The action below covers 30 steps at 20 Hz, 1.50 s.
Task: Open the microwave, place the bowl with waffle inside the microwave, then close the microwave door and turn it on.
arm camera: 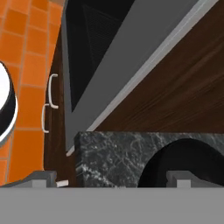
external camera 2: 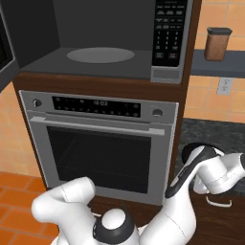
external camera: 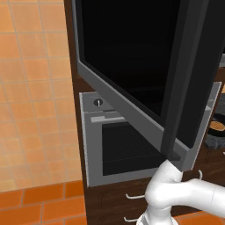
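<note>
the wide black glass microwave door with grey edging point(external camera: 132, 66) hangs swung open across the left base frame. the grey microwave cavity with its round turntable point(external camera 2: 100, 55) fills the top of the right base frame. the small dark grey bowl with golden waffle point(external camera: 216, 128) sits at the right edge on the dark marbled counter point(arm camera: 118, 157). i judge the elbow could clip the door while reaching. the two-finger gripper point(arm camera: 116, 180) looks spread, holding nothing.

1. Lighting is even and diffuse, with no visible source and no glare.
2. The microwave door point(external camera: 132, 57) renders flat black, without reflections.
3. Edges are slightly soft and blurry; no lens distortion.
4. The microwave point(external camera 2: 100, 43) interior shows soft grey shading.
</note>
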Available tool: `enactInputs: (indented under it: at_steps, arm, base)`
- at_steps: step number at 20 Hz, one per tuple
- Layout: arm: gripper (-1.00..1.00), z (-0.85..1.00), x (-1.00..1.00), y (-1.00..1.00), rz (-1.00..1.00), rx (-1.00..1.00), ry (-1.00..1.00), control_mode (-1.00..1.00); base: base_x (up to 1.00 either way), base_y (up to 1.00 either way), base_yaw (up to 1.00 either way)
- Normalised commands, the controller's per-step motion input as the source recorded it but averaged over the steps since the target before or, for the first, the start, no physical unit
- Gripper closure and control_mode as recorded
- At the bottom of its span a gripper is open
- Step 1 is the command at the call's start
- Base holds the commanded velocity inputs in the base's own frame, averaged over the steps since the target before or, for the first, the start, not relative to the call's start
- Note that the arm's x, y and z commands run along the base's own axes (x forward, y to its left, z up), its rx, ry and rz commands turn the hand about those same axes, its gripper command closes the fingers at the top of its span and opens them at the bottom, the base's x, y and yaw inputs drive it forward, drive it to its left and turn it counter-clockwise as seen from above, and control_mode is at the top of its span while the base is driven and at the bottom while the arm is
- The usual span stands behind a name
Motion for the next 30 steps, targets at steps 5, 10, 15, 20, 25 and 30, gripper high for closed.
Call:
enactInputs:
  at_steps: [5,10,15,20,25,30]
  arm:
    - [-1.0,-0.18,0.1,-0.23,0.0,0.0,0.0,-1.0]
    - [-1.0,-0.06,0.13,-0.21,0.0,0.0,-0.01,-1.0]
    - [-1.0,-0.04,0.25,-0.09,0.0,0.0,-0.04,-1.0]
    - [-1.0,-0.17,0.21,-0.1,0.0,0.0,-0.03,-1.0]
    - [-1.0,-0.18,0.19,-0.09,0.0,0.0,-0.03,-1.0]
    - [-1.0,-0.15,0.22,-0.13,0.0,0.0,-0.01,-1.0]
  base:
    - [0.0,0.0,0.0]
    - [0.0,0.0,0.0]
    - [0.0,0.0,0.0]
    - [0.0,0.0,0.0]
    - [0.0,0.0,0.0]
    - [0.0,0.0,0.0]
